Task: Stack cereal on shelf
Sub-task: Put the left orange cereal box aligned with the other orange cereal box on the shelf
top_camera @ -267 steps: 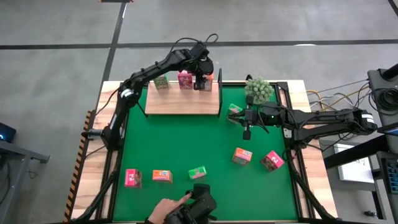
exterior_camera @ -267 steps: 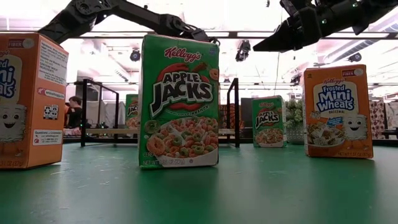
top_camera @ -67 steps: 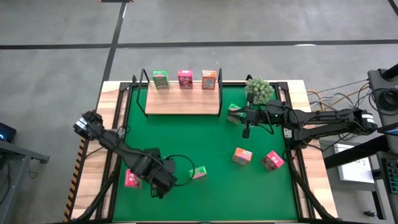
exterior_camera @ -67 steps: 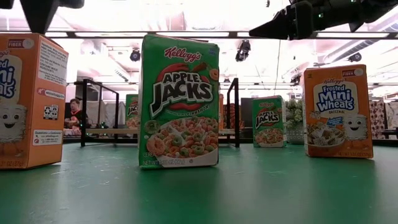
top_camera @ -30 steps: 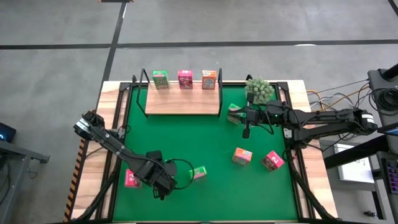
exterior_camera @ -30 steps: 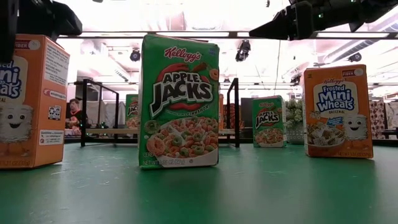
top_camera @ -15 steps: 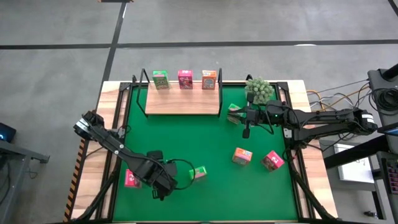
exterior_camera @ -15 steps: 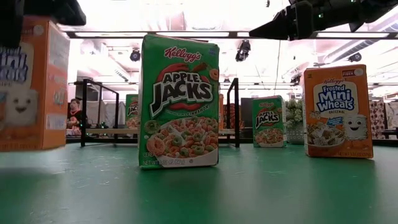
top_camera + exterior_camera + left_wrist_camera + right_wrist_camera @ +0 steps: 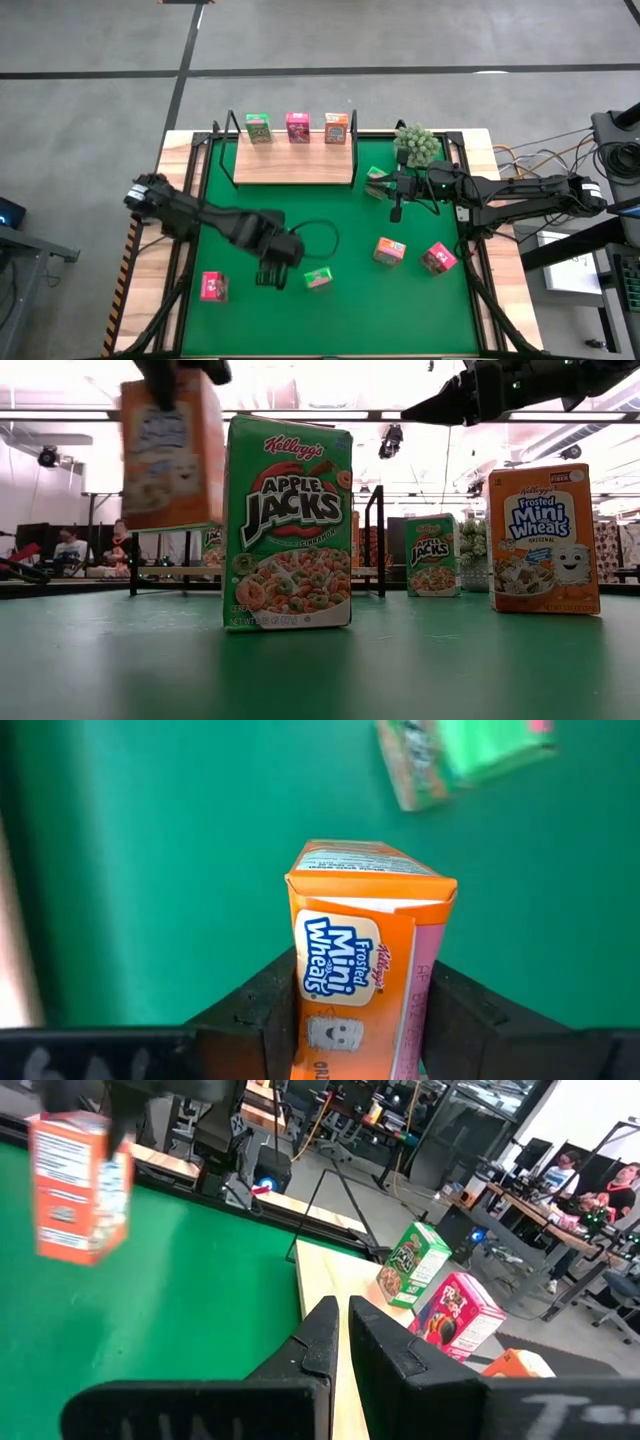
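One orange box (image 9: 368,965) is clamped in my left gripper (image 9: 360,1020), lifted; next I carry it to the shelf (image 9: 292,166). Right gripper (image 9: 340,1342) is closed, empty.

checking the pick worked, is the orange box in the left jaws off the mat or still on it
Off the mat. In the low view the orange box hangs clear above the green mat, clamped by the left gripper.

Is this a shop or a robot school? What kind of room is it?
Most likely a robot lab or workshop, not a shop. Two robot arms work over a green mat with tiny cereal boxes. Beyond the table are desks with people sitting at them, and metal frames under bright ceiling lights.
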Controlling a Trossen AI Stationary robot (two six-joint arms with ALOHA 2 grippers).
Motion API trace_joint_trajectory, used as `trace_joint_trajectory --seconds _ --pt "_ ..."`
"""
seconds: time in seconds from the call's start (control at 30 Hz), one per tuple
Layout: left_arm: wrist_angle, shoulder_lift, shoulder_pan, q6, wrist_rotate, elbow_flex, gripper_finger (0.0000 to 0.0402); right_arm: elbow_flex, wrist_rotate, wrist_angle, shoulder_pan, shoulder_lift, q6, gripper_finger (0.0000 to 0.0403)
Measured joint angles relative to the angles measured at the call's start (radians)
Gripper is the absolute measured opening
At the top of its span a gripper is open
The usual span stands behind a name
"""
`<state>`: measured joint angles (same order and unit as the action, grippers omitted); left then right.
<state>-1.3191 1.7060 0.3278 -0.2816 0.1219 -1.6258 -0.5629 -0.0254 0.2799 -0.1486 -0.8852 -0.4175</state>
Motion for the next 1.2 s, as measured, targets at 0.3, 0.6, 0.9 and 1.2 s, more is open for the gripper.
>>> trace_joint_trajectory --seconds 0.3,0.6,0.9,1.2 --pt "-0.005 -0.001 -0.283 0.406 0.002 -0.049 0.0143 0.0 0.0 -0.009 0.0 0.0 0.002 0.0018" --pt "0.37 0.004 -0.592 0.63 -0.012 -0.112 0.0143 0.0 0.0 -0.013 0.0 0.0 0.005 0.0018" --pt "0.555 0.037 -0.815 0.625 -0.11 -0.105 0.0143 0.0 -0.001 -0.014 0.0 0.0 -0.029 0.0018" --pt "0.506 0.132 -0.84 0.638 -0.169 -0.104 0.0143 0.0 -0.001 -0.014 0.0 0.0 -0.052 0.0018"
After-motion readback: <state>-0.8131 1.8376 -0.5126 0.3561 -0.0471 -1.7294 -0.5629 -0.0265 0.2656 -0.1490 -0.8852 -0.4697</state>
